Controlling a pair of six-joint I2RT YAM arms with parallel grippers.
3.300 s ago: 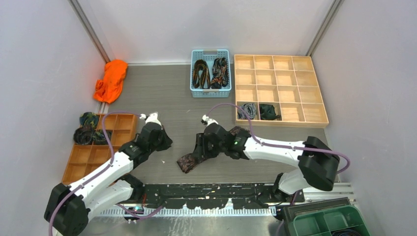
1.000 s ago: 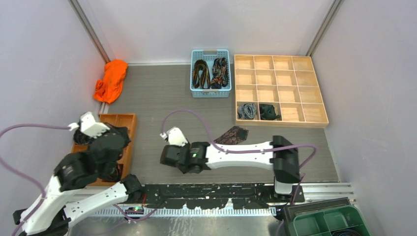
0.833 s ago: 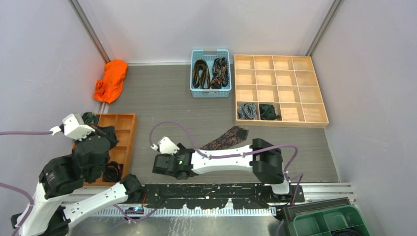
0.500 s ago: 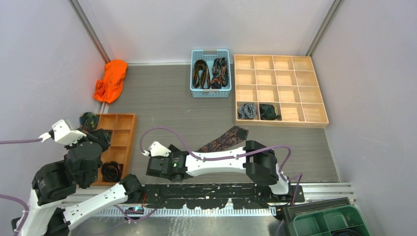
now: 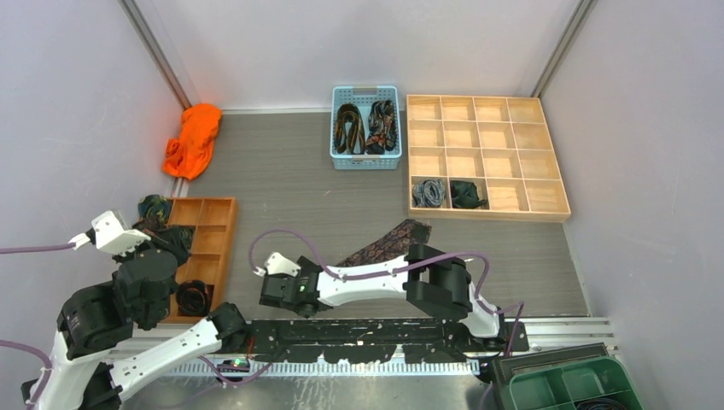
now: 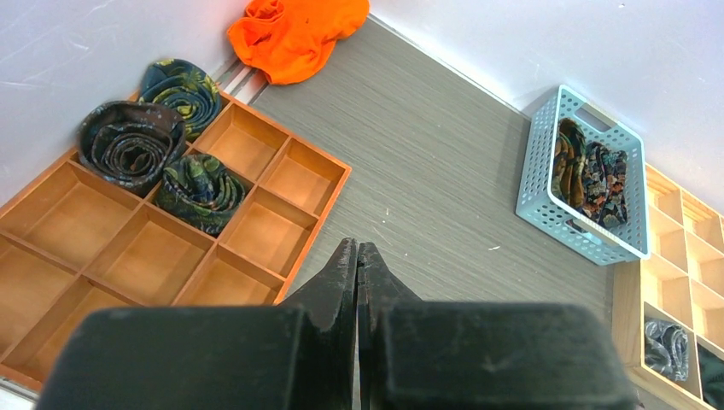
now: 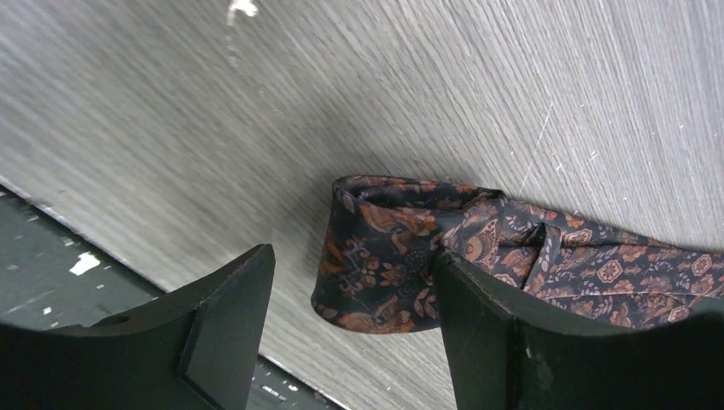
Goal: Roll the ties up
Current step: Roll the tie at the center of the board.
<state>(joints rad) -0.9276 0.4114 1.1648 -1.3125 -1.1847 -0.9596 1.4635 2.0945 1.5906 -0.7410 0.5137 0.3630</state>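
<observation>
A brown-maroon paisley tie (image 5: pixel 388 242) lies flat and diagonal on the grey table; most of it is hidden under my right arm. In the right wrist view its folded near end (image 7: pixel 388 256) lies on the table between my fingers, close to the black base plate. My right gripper (image 7: pixel 354 252) is open around that end, low at the near edge (image 5: pixel 273 296). My left gripper (image 6: pixel 357 249) is shut and empty, raised above the orange tray (image 5: pixel 213 224). Three coiled ties (image 6: pixel 132 143) sit in that tray's far corner.
A blue basket (image 5: pixel 365 160) with unrolled ties stands at the back. A light wooden grid box (image 5: pixel 482 154) on the right holds a grey coil (image 5: pixel 429 191) and a dark one. An orange cloth (image 5: pixel 193 139) lies back left. A green bin (image 5: pixel 568 384) sits near right.
My right gripper has swept left along the near edge to the tie's near end, then eased slightly right. My left arm has lifted and drawn back to the left over the orange tray.
</observation>
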